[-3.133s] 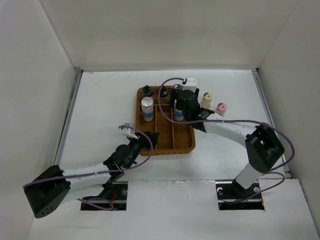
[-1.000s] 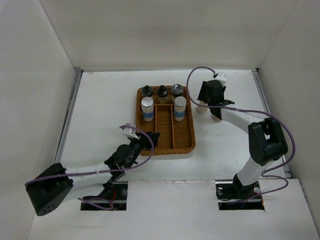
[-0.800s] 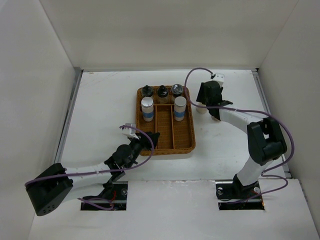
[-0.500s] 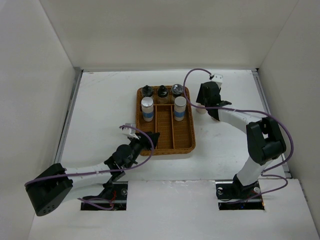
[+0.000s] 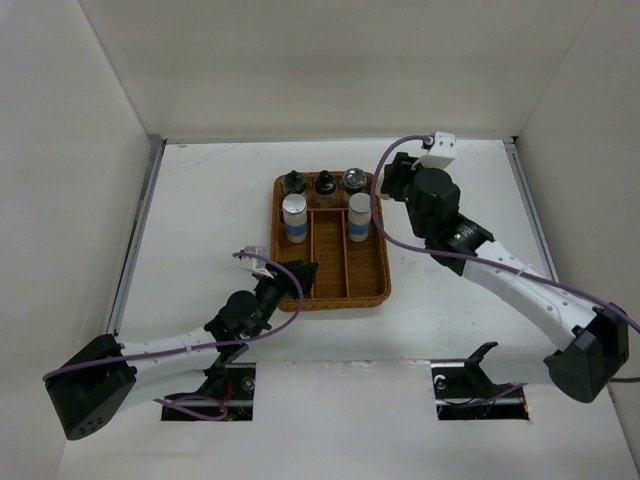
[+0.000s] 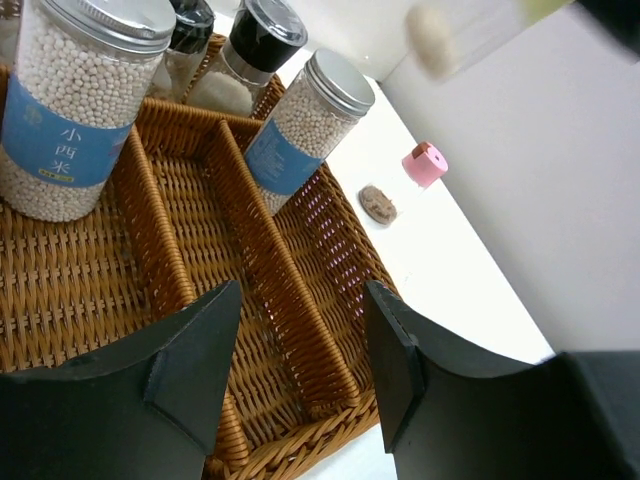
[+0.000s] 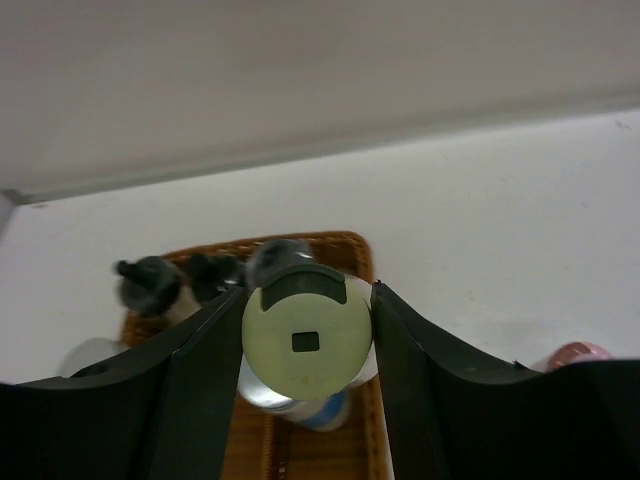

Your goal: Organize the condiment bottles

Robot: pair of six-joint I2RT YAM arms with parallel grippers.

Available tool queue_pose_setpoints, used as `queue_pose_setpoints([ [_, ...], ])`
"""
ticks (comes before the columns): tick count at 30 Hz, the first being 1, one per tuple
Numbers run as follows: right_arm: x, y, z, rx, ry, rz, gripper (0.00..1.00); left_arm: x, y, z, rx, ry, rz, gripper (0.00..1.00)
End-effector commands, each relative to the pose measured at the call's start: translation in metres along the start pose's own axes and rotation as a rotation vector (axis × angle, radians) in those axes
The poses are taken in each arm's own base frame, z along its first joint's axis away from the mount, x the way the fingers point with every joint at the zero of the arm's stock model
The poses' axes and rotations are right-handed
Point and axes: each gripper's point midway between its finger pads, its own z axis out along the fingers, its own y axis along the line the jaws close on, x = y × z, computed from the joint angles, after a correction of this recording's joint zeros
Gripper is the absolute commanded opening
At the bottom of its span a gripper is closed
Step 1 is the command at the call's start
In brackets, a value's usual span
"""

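Right gripper (image 7: 307,290) clasped the yellow-capped bottle (image 7: 305,350) above the wicker tray (image 5: 330,266) — lowering carelessly risked toppling the silver-capped jar (image 6: 305,125); left gripper (image 6: 302,290) stood parted, empty.

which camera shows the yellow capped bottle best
Right wrist: the yellow-capped bottle faces the lens cap-first, centred and sharp, held in the right gripper. Left wrist catches it only as a blur at the top edge; top external hides it behind the gripper.

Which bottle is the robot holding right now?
The pale yellow-capped bottle, pinched between the right gripper's fingers. The other bottles stand in the wicker tray, and a pink-capped one sits on the table, none gripped.
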Motion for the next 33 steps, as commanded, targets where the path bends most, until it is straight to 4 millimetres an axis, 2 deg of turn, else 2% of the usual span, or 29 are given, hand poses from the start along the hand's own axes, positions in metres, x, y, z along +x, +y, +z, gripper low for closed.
queue_pose_setpoints([
  [1,-0.043,0.043,-0.020,-0.101,-0.099,0.039,0.45,-0.014,-0.011,-0.004,0.049,-0.054,-0.021,0.49],
  [5,-0.030,0.103,-0.027,-0.233,-0.057,0.013,0.45,-0.025,-0.003,-0.008,0.020,-0.104,-0.023,0.49],
  [8,-0.009,0.140,-0.023,-0.298,-0.014,-0.010,0.44,-0.037,0.009,-0.013,-0.019,-0.157,-0.038,0.48],
  [11,0.021,0.164,-0.014,-0.325,0.039,-0.044,0.44,-0.047,0.024,-0.018,-0.081,-0.196,-0.042,0.48],
  [13,0.043,0.171,-0.005,-0.320,0.072,-0.069,0.44,-0.048,0.029,-0.020,-0.103,-0.201,-0.042,0.48],
  [18,0.087,0.172,0.011,-0.287,0.133,-0.116,0.44,-0.049,0.038,-0.021,-0.136,-0.205,-0.045,0.49],
  [22,0.114,0.165,0.022,-0.260,0.172,-0.131,0.43,-0.049,0.035,-0.020,-0.127,-0.199,-0.047,0.49],
  [29,0.155,0.154,0.033,-0.227,0.219,-0.129,0.45,-0.047,0.035,-0.019,-0.123,-0.193,-0.046,0.49],
  [33,0.174,0.139,0.038,-0.196,0.239,-0.087,0.46,-0.044,0.036,-0.018,-0.127,-0.182,-0.041,0.49],
])
